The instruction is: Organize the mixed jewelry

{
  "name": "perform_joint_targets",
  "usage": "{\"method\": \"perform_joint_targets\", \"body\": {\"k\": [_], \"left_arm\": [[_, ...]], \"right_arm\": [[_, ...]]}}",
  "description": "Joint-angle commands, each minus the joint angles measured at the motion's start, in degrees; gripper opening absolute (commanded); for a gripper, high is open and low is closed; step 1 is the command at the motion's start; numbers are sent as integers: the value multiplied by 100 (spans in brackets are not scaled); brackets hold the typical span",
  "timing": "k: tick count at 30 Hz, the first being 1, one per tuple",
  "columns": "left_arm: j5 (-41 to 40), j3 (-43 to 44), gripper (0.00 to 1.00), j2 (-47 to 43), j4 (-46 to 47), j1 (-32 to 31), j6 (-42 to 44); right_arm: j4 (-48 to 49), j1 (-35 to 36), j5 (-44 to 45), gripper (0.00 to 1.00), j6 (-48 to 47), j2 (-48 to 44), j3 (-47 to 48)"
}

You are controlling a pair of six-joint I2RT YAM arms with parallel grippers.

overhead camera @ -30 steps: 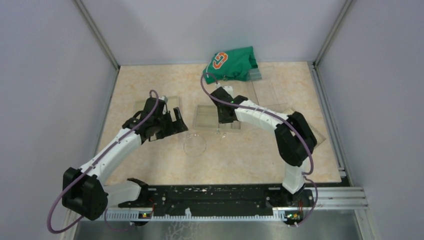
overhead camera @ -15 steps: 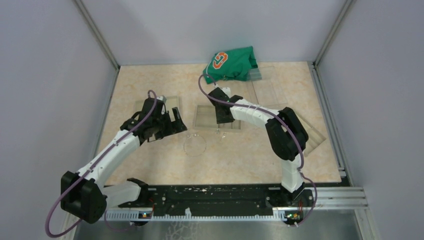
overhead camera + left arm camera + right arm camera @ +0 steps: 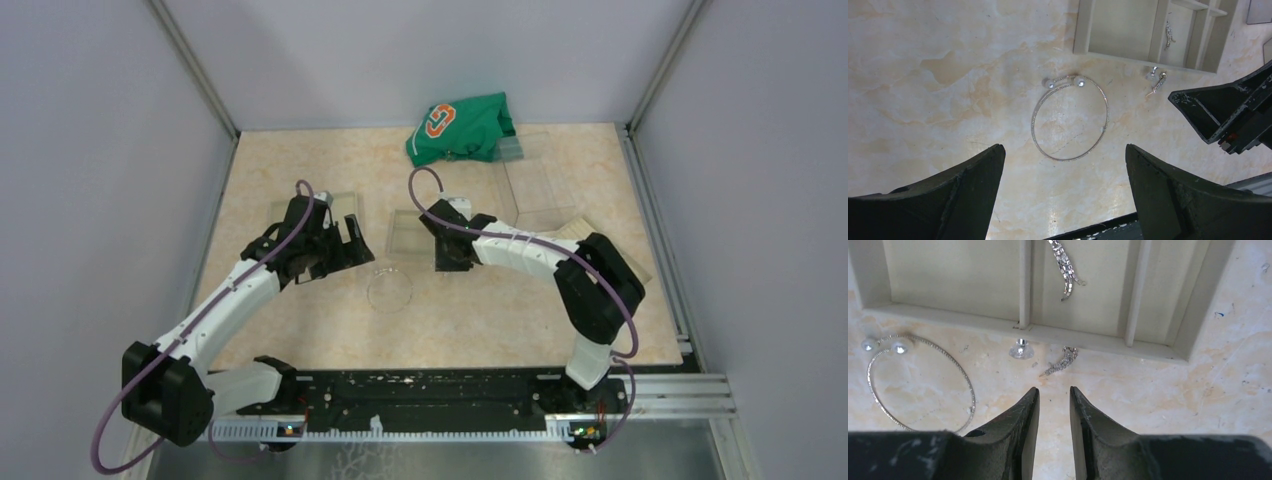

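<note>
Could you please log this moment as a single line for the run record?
left hand: open, above hoop | right hand: slightly open, empty, near loose earring | box: second earring inside

Bare table (image 3: 948, 75) all round hoop (image 3: 1070, 117); left gripper (image 3: 1063, 150), jaws wide, hangs above it w/ nothing betw. Stud (image 3: 1021, 349) & drop earring (image 3: 1060, 361) lie just beside near wall of box (image 3: 1098, 340): tight on that side, open twd right gripper (image 3: 1052, 395), jaws narrowly apart.

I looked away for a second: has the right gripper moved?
Yes. The right gripper has drawn back from over the clear box toward the arm bases, and now sits at the box's near edge.
</note>
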Motion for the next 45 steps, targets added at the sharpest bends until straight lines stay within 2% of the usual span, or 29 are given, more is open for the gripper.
{"method": "perform_joint_targets", "body": {"k": [1, 9, 23, 28, 33, 35, 38, 45], "left_arm": [[55, -23, 96, -39, -94, -9, -65], [10, -98, 96, -151, -164, -9, -60], [-67, -155, 96, -244, -204, -9, -12], [-66, -147, 96, -203, -177, -9, 5], [-65, -144, 96, -193, -151, -9, -9], [-64, -160, 96, -189, -137, -9, -20], [-57, -173, 96, -190, -132, -9, -52], [-58, -191, 96, -215, -127, -9, -97]], "right_arm": [[319, -12, 71, 28, 544, 136, 70], [161, -8, 279, 28, 708, 569, 338], [183, -110, 409, 27, 758, 777, 433], [77, -104, 538, 21, 714, 895, 492], [-55, -102, 696, 20, 704, 941, 512], [-110, -98, 759, 16, 666, 975, 533], [-183, -98, 813, 0, 647, 983, 540], [-186, -89, 605, 0, 496, 426, 455]]}}
